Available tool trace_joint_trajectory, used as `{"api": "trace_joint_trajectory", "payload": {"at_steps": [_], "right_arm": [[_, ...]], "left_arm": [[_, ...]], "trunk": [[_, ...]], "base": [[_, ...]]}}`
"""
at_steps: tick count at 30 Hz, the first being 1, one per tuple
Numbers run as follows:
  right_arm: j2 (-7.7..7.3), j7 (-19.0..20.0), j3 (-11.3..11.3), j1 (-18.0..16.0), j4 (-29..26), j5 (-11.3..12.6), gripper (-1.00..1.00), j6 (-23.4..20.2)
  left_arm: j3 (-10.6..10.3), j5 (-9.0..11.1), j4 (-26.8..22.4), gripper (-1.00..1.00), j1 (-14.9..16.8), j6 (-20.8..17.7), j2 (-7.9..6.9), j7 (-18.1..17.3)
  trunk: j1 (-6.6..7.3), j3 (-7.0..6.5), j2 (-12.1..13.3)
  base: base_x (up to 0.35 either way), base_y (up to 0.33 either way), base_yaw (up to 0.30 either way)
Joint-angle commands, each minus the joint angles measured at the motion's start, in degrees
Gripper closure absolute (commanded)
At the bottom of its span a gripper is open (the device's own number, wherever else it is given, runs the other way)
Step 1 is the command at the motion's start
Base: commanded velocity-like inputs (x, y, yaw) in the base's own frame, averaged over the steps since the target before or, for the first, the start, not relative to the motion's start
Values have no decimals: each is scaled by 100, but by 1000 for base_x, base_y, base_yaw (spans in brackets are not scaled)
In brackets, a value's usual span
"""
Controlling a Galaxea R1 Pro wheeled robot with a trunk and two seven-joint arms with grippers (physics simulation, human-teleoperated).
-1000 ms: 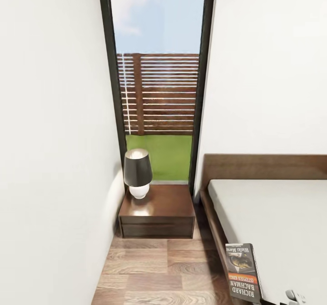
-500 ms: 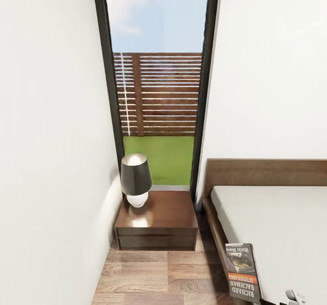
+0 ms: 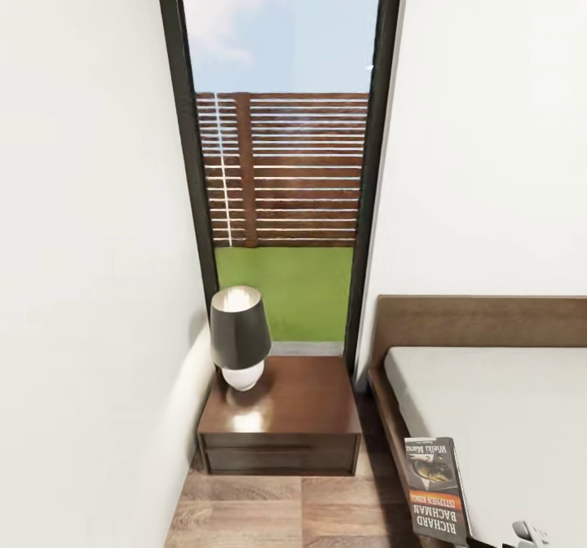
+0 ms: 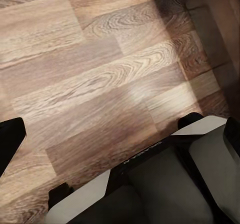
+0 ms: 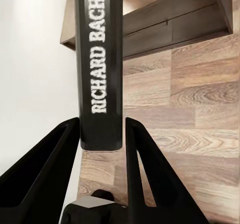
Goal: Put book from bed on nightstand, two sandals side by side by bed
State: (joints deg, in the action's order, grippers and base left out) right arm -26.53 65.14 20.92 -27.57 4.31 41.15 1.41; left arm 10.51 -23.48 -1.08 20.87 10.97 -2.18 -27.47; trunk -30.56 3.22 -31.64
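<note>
1. The whole head view is shifting since a second ago: the nightstand [image 3: 279,417] and its lamp [image 3: 240,338] are sitting lower and looking larger in the frame, which is the camera drawing closer rather than the furniture moving.
2. The book [image 3: 436,489] is keeping its same spot at the lower right of the head view, upright with its cover facing the camera, in front of the bed [image 3: 489,401].
3. In the right wrist view, the right gripper [image 5: 101,134] is clamping the book's spine [image 5: 99,64] between its two dark fingers [image 5: 50,169].
4. The nightstand is standing between the white wall and the bed, below the tall window [image 3: 281,165].
5. The left wrist view is looking down at the wood-plank floor [image 4: 100,84]; the left gripper's fingers are wide apart.
</note>
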Motion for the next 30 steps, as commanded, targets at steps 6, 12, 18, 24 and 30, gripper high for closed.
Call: {"api": "trace_joint_trajectory", "payload": {"at_steps": [6, 12, 18, 24, 30], "right_arm": [[1, 26, 18, -12, 18, 51, 100, 17], [1, 25, 18, -12, 17, 51, 100, 17], [2, 30, 18, -12, 17, 51, 100, 17], [0, 33, 19, -12, 17, 51, 100, 17], [2, 32, 18, -12, 17, 51, 100, 17]], "left_arm": [[48, -60, 3, -100, 5, 26, -2, -12], [48, -60, 3, -100, 5, 26, -2, -12], [48, -60, 3, -100, 5, 28, -2, -13], [48, -60, 3, -100, 5, 27, -2, -13], [48, -60, 3, -100, 5, 26, -2, -12]], "trunk": [[-6, 11, -10], [-6, 11, -10], [-6, 11, -10], [-6, 11, -10], [-6, 11, -10]], "base": [[329, 0, 0], [329, 0, 0], [329, 0, 0], [329, 0, 0], [329, 0, 0]]}}
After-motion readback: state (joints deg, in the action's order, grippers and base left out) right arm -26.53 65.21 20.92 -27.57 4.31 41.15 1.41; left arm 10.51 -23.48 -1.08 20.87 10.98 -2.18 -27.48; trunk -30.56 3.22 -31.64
